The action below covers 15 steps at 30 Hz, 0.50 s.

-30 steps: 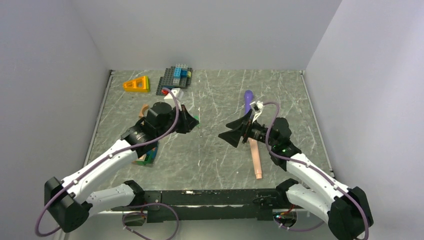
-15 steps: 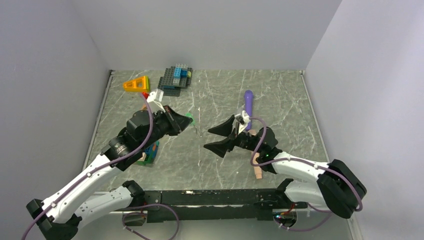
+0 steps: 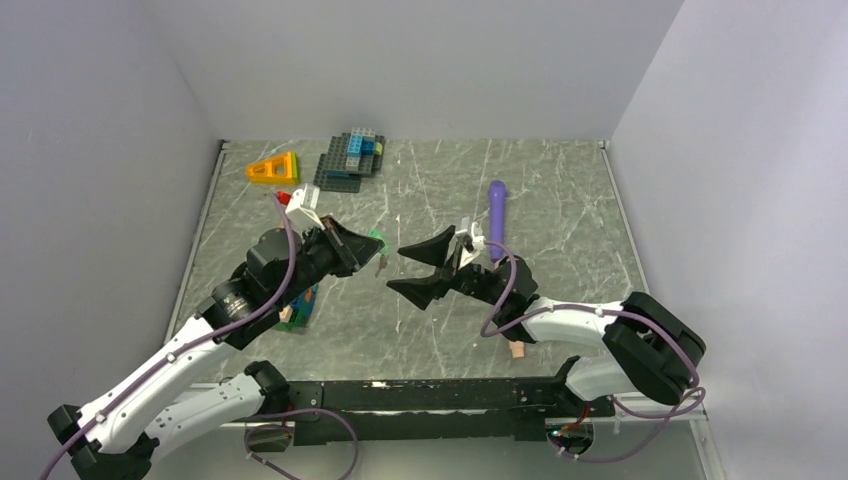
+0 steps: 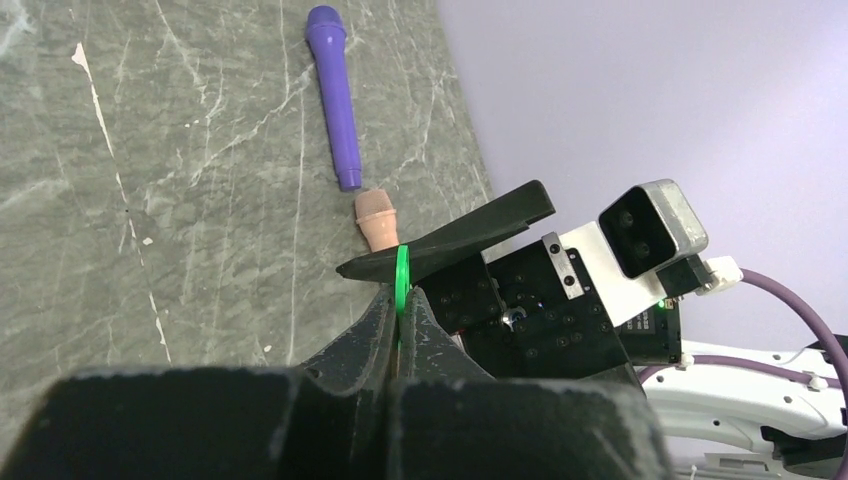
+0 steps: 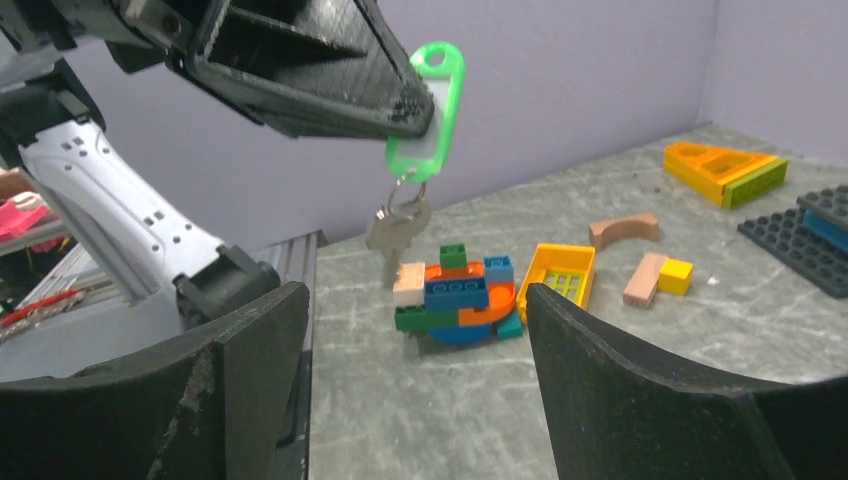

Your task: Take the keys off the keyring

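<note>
My left gripper (image 3: 368, 250) is shut on a green plastic key tag (image 5: 428, 110) with a white label and holds it above the table. A small keyring (image 5: 404, 182) hangs from the tag with a silvery-brass key (image 5: 395, 235) dangling below; I cannot tell if a second key hangs behind it. The tag shows edge-on between the left fingers in the left wrist view (image 4: 401, 275). My right gripper (image 3: 394, 268) is open and empty, level with the hanging key and just to its right, jaws wide apart and pointing at it (image 5: 415, 300).
A stack of coloured bricks (image 5: 460, 295) and a yellow tray piece (image 5: 557, 275) lie below the key. A purple toy microphone (image 3: 496, 205) and a pink handle (image 3: 517, 348) lie on the right. An orange wedge (image 3: 273, 168) and a dark baseplate (image 3: 350, 158) sit at the back.
My right gripper has moved left across the table toward the hanging key, with its jaws slightly narrowed. My left gripper has drawn slightly left with the tag still in it.
</note>
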Each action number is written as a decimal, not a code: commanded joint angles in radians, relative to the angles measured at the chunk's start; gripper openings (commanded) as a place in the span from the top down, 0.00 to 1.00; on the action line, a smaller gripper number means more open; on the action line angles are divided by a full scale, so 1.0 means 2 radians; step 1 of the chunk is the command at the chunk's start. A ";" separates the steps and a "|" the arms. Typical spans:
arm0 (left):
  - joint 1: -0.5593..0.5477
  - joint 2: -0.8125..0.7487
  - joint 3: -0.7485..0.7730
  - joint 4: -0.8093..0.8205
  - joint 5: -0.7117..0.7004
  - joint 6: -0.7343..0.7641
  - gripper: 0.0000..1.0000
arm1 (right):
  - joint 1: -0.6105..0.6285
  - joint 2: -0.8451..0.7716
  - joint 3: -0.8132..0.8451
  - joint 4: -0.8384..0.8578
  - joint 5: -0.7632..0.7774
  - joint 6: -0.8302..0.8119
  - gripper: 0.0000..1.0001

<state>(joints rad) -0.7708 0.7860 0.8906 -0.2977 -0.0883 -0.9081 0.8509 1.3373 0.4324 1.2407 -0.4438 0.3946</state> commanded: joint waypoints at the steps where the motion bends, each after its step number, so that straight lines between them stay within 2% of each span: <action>1: -0.004 -0.014 -0.002 0.018 -0.009 -0.011 1.00 | 0.015 0.009 0.034 0.053 0.032 -0.025 0.18; 15: -0.007 -0.035 -0.009 0.019 -0.007 -0.017 1.00 | 0.051 0.038 0.063 0.051 0.078 -0.054 0.30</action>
<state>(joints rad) -0.7799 0.7391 0.8787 -0.2977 -0.1032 -0.9298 0.9340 1.3960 0.5148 1.2877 -0.3264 0.3187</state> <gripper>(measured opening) 0.021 0.715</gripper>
